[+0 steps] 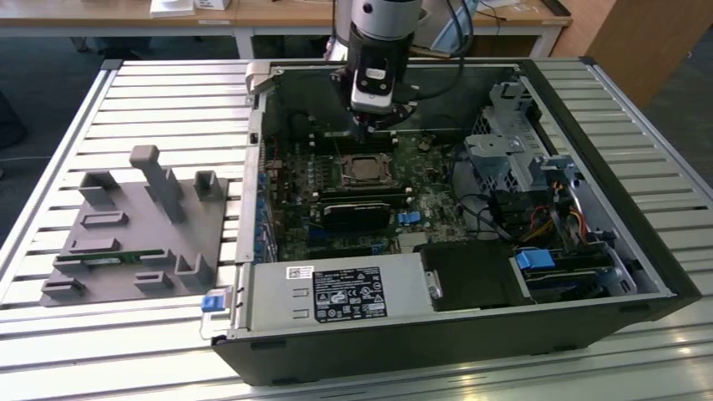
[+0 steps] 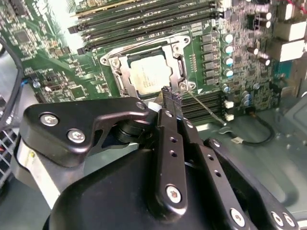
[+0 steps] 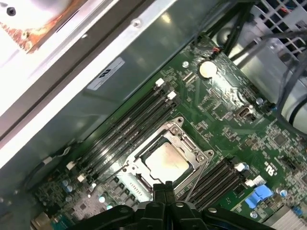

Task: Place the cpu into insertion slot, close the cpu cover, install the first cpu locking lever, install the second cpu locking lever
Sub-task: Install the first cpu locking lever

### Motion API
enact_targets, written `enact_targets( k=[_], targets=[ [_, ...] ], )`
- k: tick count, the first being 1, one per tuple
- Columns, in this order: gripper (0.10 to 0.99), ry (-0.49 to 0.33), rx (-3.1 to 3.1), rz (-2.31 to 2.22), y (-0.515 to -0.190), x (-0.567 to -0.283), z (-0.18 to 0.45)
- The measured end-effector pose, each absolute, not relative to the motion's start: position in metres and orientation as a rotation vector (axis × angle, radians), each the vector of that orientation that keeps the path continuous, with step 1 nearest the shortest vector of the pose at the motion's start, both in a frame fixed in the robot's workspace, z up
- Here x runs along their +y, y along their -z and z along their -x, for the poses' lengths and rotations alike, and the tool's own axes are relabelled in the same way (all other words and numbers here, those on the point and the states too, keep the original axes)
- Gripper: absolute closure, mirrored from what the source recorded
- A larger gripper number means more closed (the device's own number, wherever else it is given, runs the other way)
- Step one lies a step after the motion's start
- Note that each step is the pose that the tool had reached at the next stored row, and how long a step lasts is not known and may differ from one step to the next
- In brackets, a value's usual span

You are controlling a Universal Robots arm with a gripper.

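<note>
Grey slatted table (image 1: 167, 92) bears the open computer case (image 1: 468, 342); clenched gripper (image 2: 171, 98) hangs at the edge of the cpu cover (image 2: 120, 72).

A table (image 1: 67, 125) of pale metal slats carries two things: an open black computer case (image 1: 446, 342) lying on its side towards the exterior view's right, and just beside it on the left a grey fixture block (image 1: 123, 242) with upright posts

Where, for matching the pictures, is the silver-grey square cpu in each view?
Exterior view: silver-grey square cpu mid-board, just under the black pincer.
Second wrist view: cpu just beyond the pincer tips.
First wrist view: cpu beside pincer tips.
Shared landmark: long black memory slots flanking it.
</note>
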State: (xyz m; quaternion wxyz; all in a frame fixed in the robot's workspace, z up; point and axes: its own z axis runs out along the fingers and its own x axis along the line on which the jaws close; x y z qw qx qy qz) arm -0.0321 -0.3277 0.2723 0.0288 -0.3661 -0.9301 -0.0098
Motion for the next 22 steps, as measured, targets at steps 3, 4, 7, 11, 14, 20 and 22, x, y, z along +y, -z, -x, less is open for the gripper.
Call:
enact_targets(
  k=[3,4,7,11,14,20,22],
  targets=[
    [0.98,0.028,-2.899,1.05,-0.2722,-0.3278,0.032],
    [0.98,0.027,-2.908,1.024,-0.2721,-0.3278,0.032],
    [0.98,0.025,-2.933,0.949,-0.272,-0.3278,0.0321],
    [0.98,0.023,-2.953,0.882,-0.2719,-0.3279,0.032],
    [0.98,0.022,-2.968,0.834,-0.2719,-0.3279,0.032],
    [0.98,0.043,-3.014,0.771,-0.2718,-0.3279,0.032],
    [0.98,0.05,-3.032,0.76,-0.2718,-0.3279,0.032]
  ],
)
